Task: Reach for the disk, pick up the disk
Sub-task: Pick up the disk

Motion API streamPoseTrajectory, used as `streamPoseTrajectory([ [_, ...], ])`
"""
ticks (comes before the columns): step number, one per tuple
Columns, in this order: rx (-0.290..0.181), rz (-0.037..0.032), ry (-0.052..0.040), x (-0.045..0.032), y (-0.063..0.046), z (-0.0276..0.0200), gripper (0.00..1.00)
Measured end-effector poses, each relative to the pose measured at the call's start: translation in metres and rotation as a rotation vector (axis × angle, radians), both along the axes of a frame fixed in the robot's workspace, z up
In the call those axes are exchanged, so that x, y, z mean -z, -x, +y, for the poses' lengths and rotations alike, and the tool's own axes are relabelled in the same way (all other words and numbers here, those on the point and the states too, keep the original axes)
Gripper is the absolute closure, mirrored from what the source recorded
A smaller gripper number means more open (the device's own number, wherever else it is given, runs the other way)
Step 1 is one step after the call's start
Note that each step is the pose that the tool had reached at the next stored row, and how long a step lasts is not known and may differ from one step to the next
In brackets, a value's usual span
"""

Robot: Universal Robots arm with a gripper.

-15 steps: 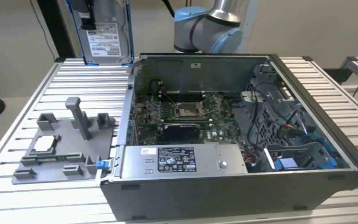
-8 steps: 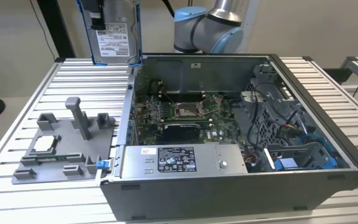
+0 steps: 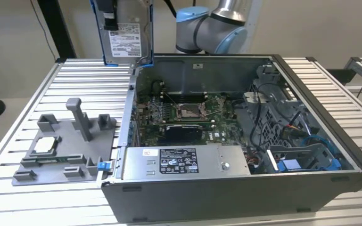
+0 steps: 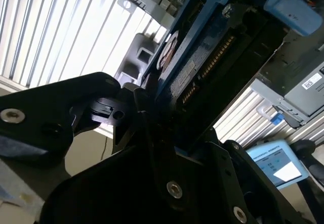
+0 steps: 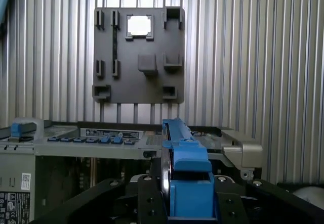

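Items, in order from the exterior view's left:

1. Ribbed metal worktop [image 3: 80, 75], which carried everything below.
2. Grey fixture plate [image 3: 55, 160], lying flat on the worktop, with a small square silver chip [image 3: 45, 146] seated in one of its pockets.
3. The disk [image 3: 127, 37], upright on its edge and raised clear of the worktop, above the far corner of the computer case [image 3: 244, 188] on the side nearest the plate. Its white label faced the exterior view and blue rails ran along its edges.
4. My end effector [image 5: 186, 204], closed on the disk. In both wrist views my black fingers [image 5: 147, 201] pressed against its two broad faces.
5. The case, lid off, with the motherboard [image 3: 187, 113] exposed and a grey box [image 3: 181, 162] with a sticker at its near wall.
6. My arm [image 3: 212, 28], standing behind the case.
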State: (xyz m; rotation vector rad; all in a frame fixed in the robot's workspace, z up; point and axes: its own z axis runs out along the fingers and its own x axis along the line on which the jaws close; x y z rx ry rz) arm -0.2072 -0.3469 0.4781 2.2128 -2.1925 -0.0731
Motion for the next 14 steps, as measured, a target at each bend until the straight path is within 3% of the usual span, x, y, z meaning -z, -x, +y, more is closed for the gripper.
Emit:
streamPoseTrajectory([
  [14,0.0,0.0035,0.0001,-0.0001,-0.043,-0.0017,1.0],
])
